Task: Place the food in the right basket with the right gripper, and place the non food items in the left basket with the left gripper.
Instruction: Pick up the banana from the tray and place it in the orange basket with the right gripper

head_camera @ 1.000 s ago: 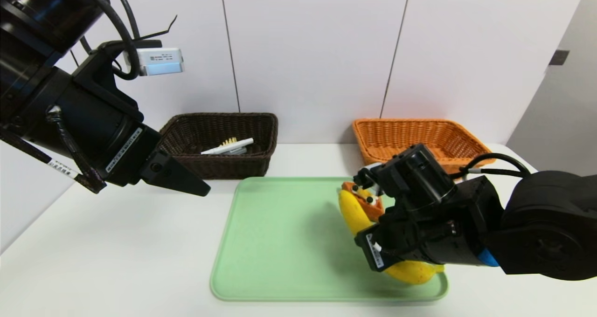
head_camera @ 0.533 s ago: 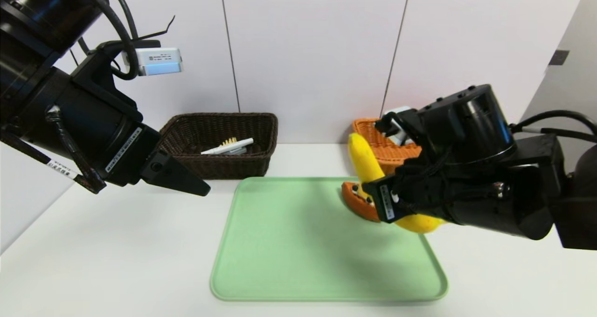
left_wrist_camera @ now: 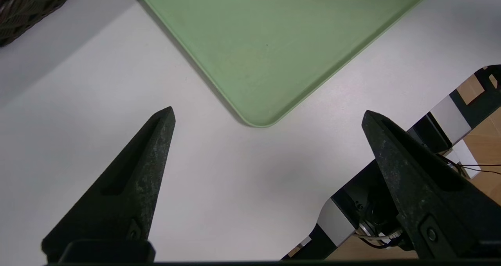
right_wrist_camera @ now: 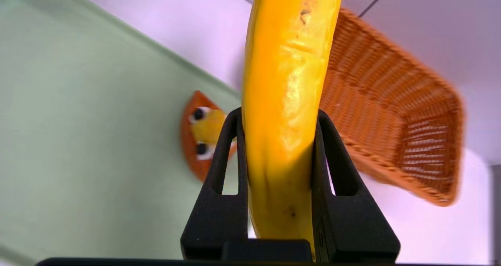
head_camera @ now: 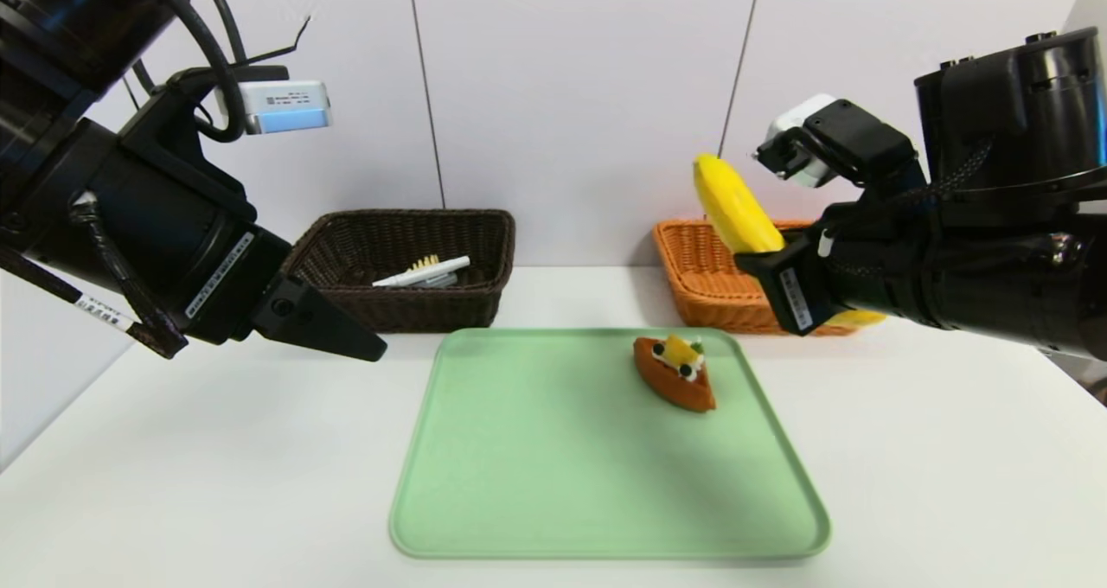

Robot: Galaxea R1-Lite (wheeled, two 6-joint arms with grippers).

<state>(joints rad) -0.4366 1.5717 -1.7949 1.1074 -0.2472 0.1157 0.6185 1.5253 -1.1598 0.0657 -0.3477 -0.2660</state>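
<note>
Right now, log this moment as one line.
right claw: shut on banana, raised near orange wicker basket | left claw: open, idle left of tray | waffle pastry wedge: on green tray

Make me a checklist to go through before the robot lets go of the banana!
1. Right hand has a firm hold on the banana: ok, it is shut on it from both sides.
2. Banana is off the tray: ok, it is up in the air.
3. Whole banana is over the orange basket: cannot tell, the hand hides part of it.
4. Banana is down inside the orange basket: not ok, it is still held up high.
5. Left hand is out of the way: ok, it is open and empty, off to the tray's left.
6. Pastry is in the orange basket too: not ok, it lies on the tray.
</note>
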